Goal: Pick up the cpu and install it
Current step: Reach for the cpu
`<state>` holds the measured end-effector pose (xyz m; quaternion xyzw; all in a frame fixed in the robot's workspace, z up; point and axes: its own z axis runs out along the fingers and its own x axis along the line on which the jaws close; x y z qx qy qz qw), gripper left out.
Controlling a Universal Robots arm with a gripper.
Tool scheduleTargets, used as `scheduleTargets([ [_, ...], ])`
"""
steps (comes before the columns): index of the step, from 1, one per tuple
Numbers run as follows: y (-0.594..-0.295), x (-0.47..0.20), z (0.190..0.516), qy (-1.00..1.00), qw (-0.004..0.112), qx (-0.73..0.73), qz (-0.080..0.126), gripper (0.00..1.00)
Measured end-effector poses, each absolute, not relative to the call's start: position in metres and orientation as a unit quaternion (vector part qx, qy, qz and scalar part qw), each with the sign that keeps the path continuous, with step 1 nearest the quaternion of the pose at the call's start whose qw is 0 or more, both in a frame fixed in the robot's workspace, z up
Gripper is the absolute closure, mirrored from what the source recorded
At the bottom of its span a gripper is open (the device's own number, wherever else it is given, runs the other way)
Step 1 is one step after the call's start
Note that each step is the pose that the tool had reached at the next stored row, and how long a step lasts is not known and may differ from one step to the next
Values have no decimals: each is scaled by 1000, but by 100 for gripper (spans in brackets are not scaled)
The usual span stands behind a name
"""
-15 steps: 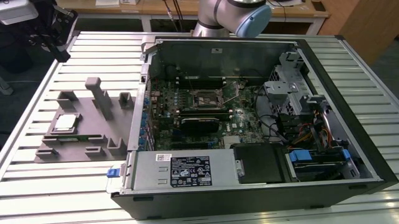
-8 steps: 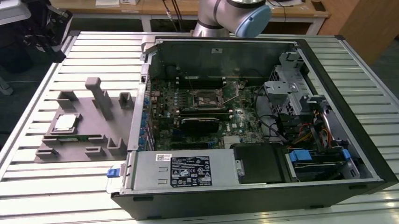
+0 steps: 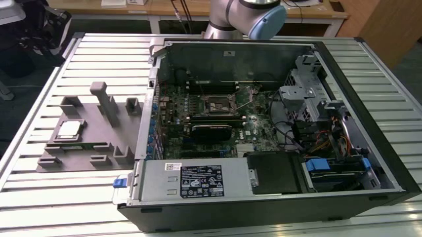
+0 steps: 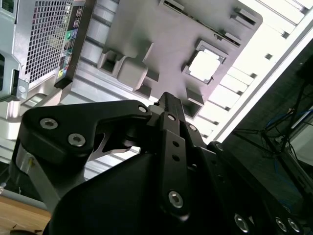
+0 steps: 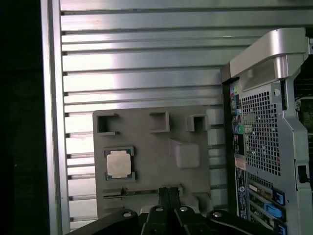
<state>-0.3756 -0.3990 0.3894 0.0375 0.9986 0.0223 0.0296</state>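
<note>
The cpu [image 3: 69, 129] is a small square chip with a pale silvery top. It lies flat in a recess of the grey fixture plate [image 3: 79, 148], on the exterior view's left beside the open computer case [image 3: 264, 123]. Both wrist views look down on the cpu [image 5: 119, 163] [image 4: 204, 65] from well above. My gripper [image 5: 168, 192] [image 4: 167, 98] hangs high over the fixture plate's edge, off to one side of the cpu, with its fingers together and nothing between them. The square metal-framed socket [image 3: 218, 104] sits on the motherboard inside the case.
A black heatsink block [image 3: 211, 132] lies just in front of the socket. The fixture plate carries upright grey posts [image 3: 100, 101]. Case walls, a drive cage [image 3: 300, 94] and cables [image 3: 323, 136] crowd the board. The arm's joint [image 3: 247, 17] stands behind the case on the slatted metal table [image 3: 105, 54].
</note>
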Motion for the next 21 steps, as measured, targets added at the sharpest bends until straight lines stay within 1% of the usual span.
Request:
scheduleTargets([
  [21, -399, -399, 386, 999, 30, 38, 22, 89],
])
